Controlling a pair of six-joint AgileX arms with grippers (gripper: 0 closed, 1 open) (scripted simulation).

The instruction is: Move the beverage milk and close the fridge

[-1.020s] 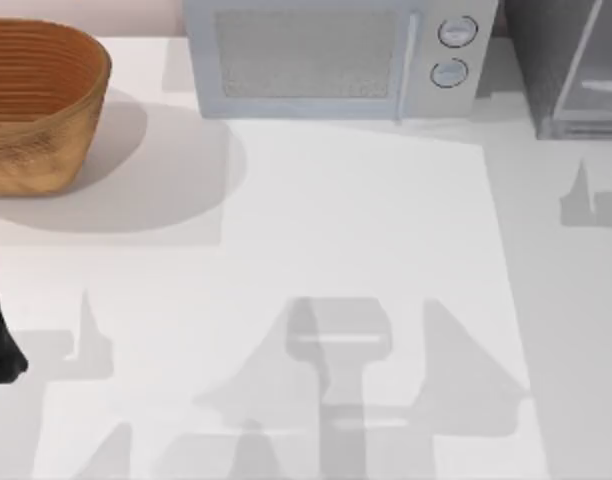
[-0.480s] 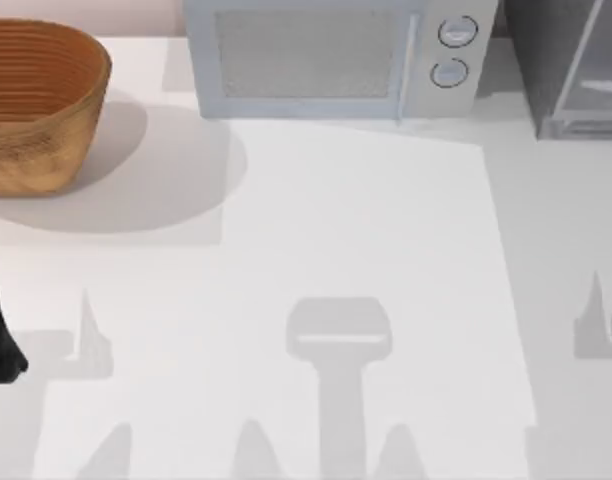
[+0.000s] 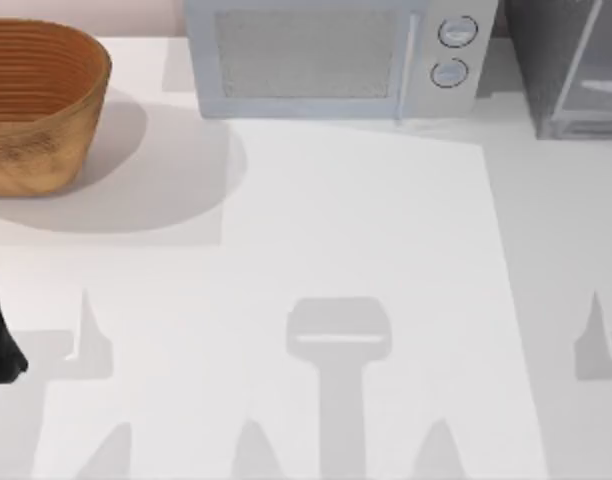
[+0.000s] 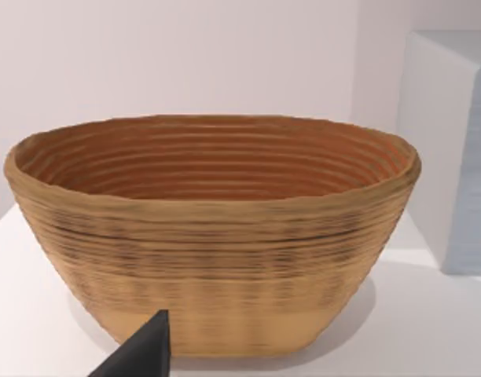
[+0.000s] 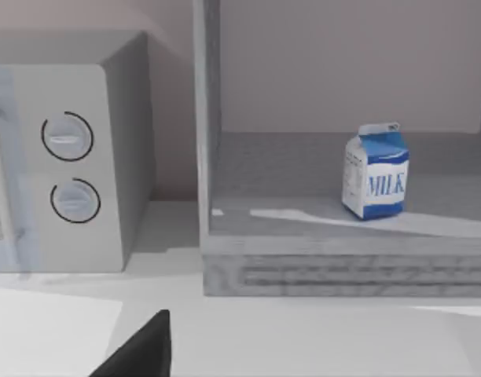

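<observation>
Blue-topped beverage milk (image 5: 376,171) stands upright inside the fridge (image 5: 303,236), mid-right of your right wrist view, so the right arm is nearer; claw state unclear.

Bright, even light falls from above onto my white table (image 3: 366,230). The basket (image 3: 36,100) casts a soft round shadow rightward; my arms throw crisp grey silhouettes along the near edge.

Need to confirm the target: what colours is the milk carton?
Blue top, white face with blue print on the milk carton; clearest in right wrist view.
</observation>
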